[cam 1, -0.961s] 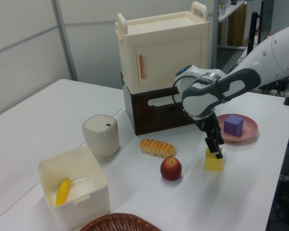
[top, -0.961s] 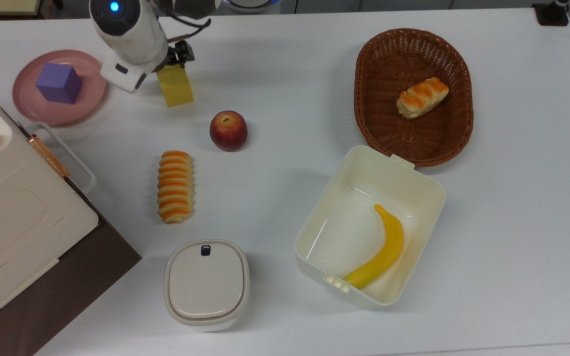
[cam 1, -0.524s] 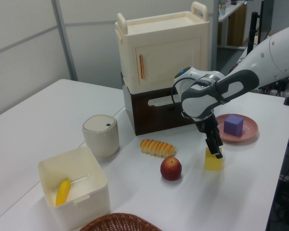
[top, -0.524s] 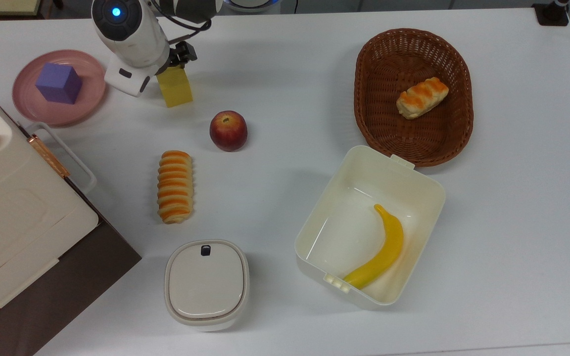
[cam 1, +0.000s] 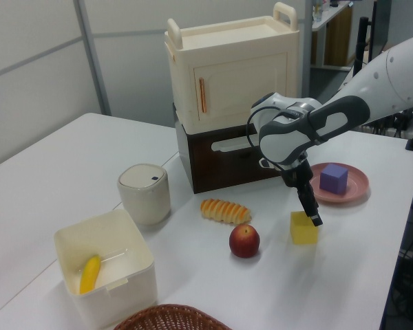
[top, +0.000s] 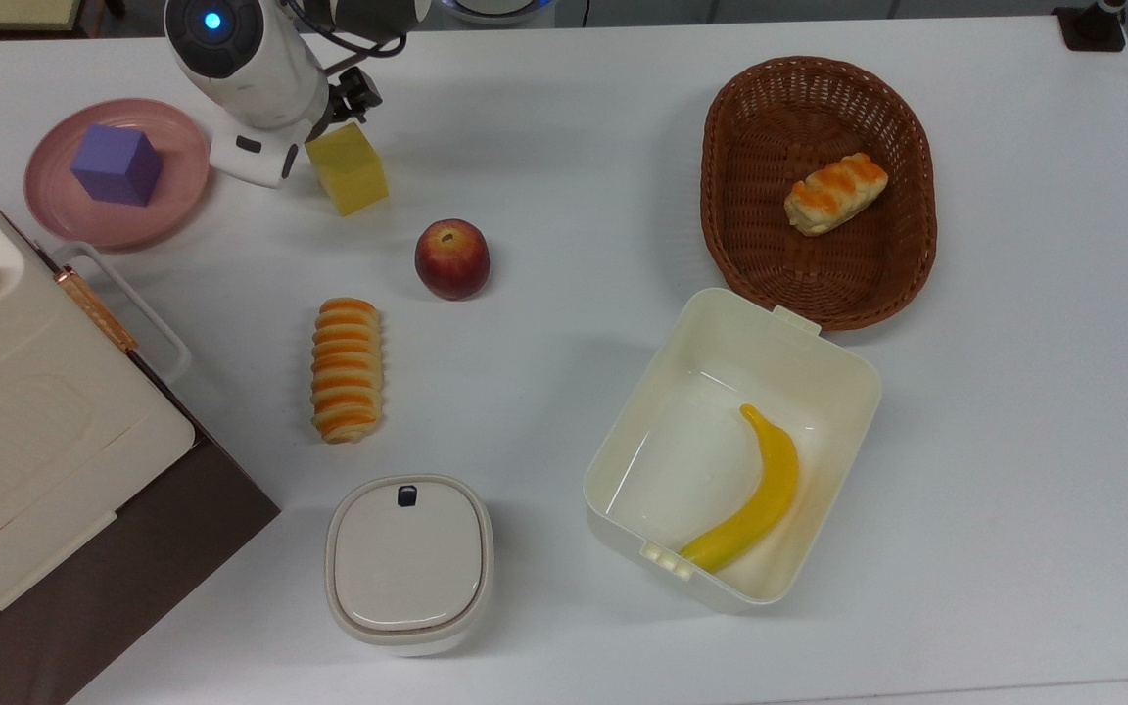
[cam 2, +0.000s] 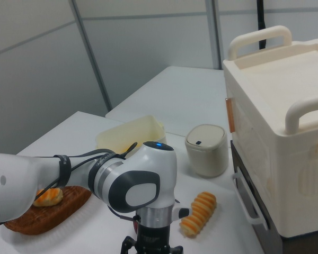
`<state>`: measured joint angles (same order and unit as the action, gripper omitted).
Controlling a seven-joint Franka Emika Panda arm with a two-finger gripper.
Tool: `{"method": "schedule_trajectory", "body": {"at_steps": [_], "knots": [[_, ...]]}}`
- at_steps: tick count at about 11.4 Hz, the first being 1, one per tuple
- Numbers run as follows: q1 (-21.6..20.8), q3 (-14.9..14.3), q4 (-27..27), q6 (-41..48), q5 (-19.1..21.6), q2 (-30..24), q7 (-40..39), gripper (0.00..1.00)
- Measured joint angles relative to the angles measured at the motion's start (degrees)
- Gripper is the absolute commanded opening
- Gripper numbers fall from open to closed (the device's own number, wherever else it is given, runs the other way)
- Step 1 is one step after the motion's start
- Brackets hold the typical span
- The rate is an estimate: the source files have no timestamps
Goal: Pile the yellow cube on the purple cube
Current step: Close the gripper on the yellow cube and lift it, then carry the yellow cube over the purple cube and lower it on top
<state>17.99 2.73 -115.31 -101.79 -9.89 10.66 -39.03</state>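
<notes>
The yellow cube (top: 347, 168) (cam 1: 304, 227) rests on the white table, turned slightly askew, just to the right of the pink plate (top: 65, 220) in the top view. The purple cube (top: 117, 164) (cam 1: 334, 179) sits on that plate (cam 1: 358, 189). My gripper (top: 344, 116) (cam 1: 312, 216) points down at the yellow cube's top far edge, with the white hand between the two cubes. In the left view its tip overlaps the cube's upper right corner. The arm's wrist (cam 2: 148, 201) fills the lower part of the right view and hides the cubes there.
An apple (top: 451, 258) and a striped bread roll (top: 347, 369) lie in front of the yellow cube. A lidded white canister (top: 409, 563), an open white box (top: 823, 343) holding a banana, a wicker basket (top: 721, 166) with bread, and a cream cabinet (top: 25, 431) stand around.
The hand has tilted in place. The yellow cube has rotated a little on the table. The purple cube has not moved.
</notes>
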Motion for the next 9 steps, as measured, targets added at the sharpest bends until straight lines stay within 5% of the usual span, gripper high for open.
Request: {"method": "schedule_trajectory", "body": {"at_steps": [3, 6, 9], "knots": [[-0.1, 0.2, 0.0, -0.4, 0.3, 0.9, 0.0, 0.99], [-0.4, 0.6, 0.0, -4.2, 0.4, 2.1, 2.8, 0.55], [-1.1, 1.0, 2.2, -6.3, 0.4, 2.3, 4.9, 0.5]]}}
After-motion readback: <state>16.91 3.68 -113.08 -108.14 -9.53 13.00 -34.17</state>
